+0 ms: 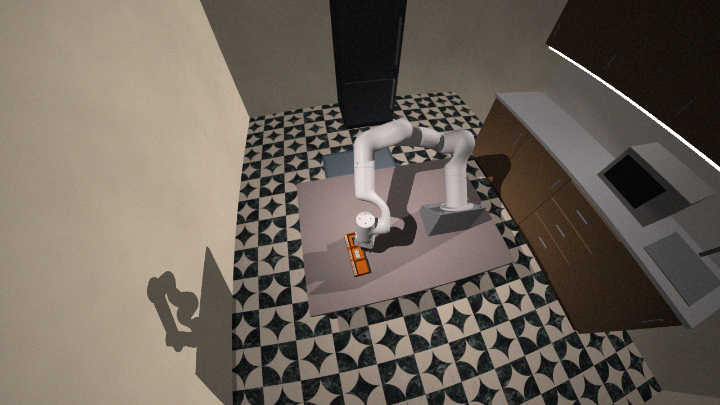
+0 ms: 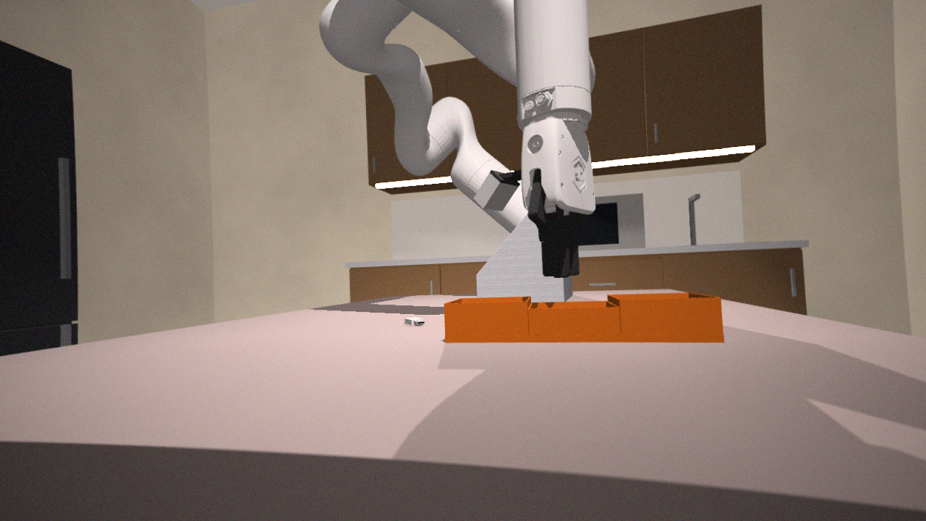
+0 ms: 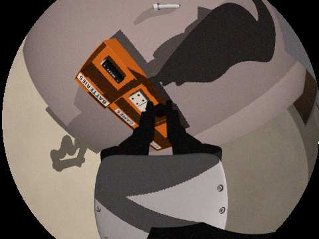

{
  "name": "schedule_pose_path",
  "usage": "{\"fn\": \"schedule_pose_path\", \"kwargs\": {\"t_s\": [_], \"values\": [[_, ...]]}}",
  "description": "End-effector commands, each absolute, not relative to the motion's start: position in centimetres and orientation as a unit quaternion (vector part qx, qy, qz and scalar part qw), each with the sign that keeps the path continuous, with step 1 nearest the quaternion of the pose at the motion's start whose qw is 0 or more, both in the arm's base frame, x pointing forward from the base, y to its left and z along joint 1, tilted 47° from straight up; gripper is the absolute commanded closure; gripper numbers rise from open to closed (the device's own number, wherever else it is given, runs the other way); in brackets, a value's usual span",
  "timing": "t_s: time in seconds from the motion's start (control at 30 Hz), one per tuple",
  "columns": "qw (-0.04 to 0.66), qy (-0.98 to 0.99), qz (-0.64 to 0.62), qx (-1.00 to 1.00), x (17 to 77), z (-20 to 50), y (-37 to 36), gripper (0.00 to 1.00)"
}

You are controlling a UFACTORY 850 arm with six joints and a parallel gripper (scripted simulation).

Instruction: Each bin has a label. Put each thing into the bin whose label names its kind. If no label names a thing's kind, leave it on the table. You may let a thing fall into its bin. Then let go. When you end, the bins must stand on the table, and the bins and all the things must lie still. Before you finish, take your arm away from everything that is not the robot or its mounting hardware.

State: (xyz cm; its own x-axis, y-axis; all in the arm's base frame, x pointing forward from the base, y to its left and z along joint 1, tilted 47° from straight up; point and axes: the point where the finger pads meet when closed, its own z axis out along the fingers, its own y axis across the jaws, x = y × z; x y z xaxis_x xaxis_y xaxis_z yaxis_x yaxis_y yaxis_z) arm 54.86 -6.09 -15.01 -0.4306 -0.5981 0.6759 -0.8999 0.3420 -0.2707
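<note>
The claw (image 1: 364,243) (image 2: 561,274) (image 3: 159,109), narrowed on a small dark thing (image 3: 160,109), is carrying it; next, center over its matching orange bin (image 1: 362,266) (image 2: 487,322) (image 3: 123,54) and release.

1. Arm (image 1: 363,176) (image 2: 550,45): white, smooth, rounded tubular segments, thin seam rings.
2. Wrist end cap (image 1: 365,219): white, round, small dark dots.
3. Connectors (image 2: 538,100): paired, round, metallic, on the wrist collar.
4. Gripper (image 1: 364,245) (image 2: 561,274) (image 3: 159,109): white housing; round fitting towards 10 o'clock, outlined emblem towards 4, in the exterior view; screws near 3 and 9 in the wrist view; black, angular linkages and fingers.
5. Block (image 2: 497,192): grey, black bracket, at the housing's 9 o'clock.
6. Mount (image 1: 448,224) (image 2: 508,275): grey, wedge-shaped.
</note>
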Motion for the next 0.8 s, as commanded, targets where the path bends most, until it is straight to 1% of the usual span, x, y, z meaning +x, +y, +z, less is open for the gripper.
{"fn": "schedule_pose_path", "kwargs": {"t_s": [0.0,0.1,0.23,0.27,0.53,0.77], "values": [[0.239,-0.784,0.318,0.477,55.8,-16.4,-4.9,1.0],[0.262,-0.746,0.299,0.534,56.4,-17.6,-3.8,1.0],[0.268,-0.733,0.293,0.552,56.9,-18.4,-3.0,1.0],[0.28,-0.71,0.282,0.581,57.1,-18.9,-2.6,1.0],[0.307,-0.647,0.252,0.651,58.9,-22.1,0.3,1.0],[0.309,-0.644,0.25,0.654,59.2,-22.5,0.6,1.0]]}}
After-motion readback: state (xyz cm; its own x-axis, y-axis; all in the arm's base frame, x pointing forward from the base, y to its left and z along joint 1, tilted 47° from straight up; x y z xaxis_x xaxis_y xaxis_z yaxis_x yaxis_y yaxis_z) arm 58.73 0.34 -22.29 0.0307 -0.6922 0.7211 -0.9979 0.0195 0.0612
